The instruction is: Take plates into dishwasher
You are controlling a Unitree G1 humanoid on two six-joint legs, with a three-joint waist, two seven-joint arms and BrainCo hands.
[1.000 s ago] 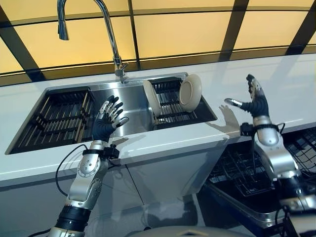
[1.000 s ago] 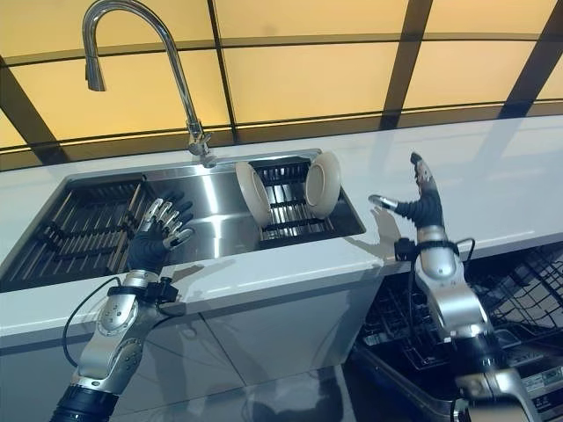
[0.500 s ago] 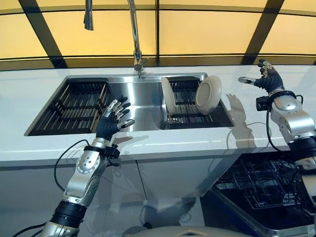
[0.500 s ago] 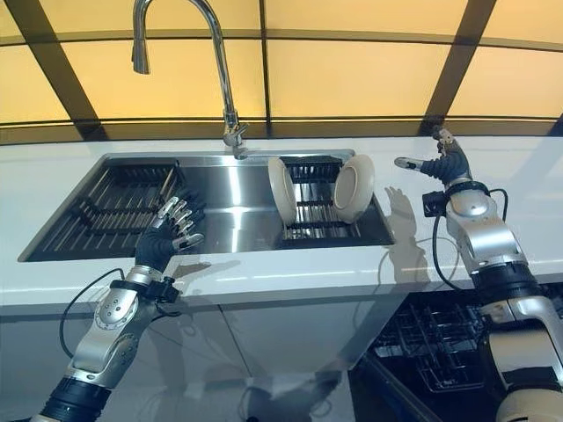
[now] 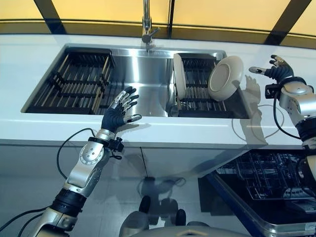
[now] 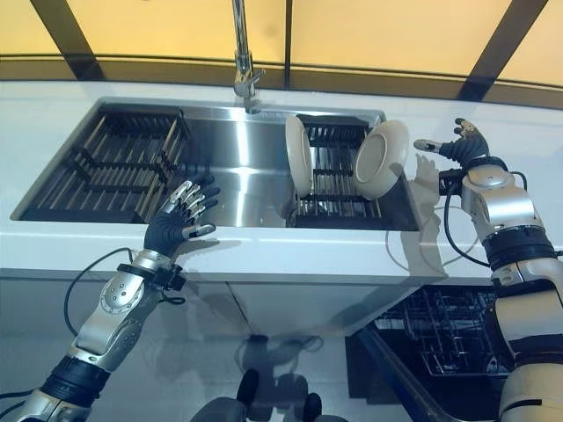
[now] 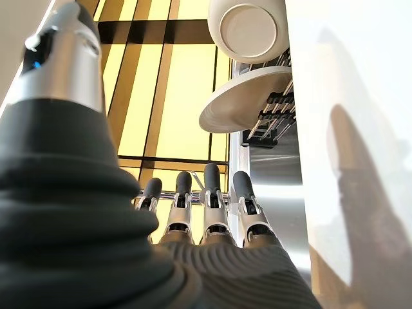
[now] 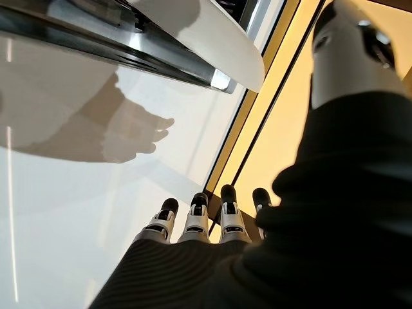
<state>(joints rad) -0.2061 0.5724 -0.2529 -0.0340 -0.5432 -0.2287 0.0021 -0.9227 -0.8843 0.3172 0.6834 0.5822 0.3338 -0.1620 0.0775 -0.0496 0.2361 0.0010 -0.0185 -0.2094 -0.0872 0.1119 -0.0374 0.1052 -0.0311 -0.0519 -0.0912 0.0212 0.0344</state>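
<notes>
Two white plates stand on edge in the dark rack (image 5: 197, 91) in the sink's right part: one (image 5: 179, 82) upright at the rack's left, one (image 5: 225, 78) leaning at its right end. They also show in the left wrist view (image 7: 248, 103). My left hand (image 5: 120, 109) is open, fingers spread, over the sink's front edge, clear of the plates. My right hand (image 5: 277, 69) is open above the white counter, just right of the leaning plate, not touching it. The open dishwasher's lower rack (image 5: 269, 177) sits below at the right.
A steel sink (image 5: 143, 79) is set into the white counter (image 5: 163, 136). A second dark rack (image 5: 74, 84) fills its left part. The tap (image 5: 147, 29) rises behind the sink. Yellow windows with dark frames run along the back.
The camera has tilted down and shifted, so the whole scene sits higher and the floor shows. My right hand has come lower and nearer the leaning plate. My left hand holds its pose.
</notes>
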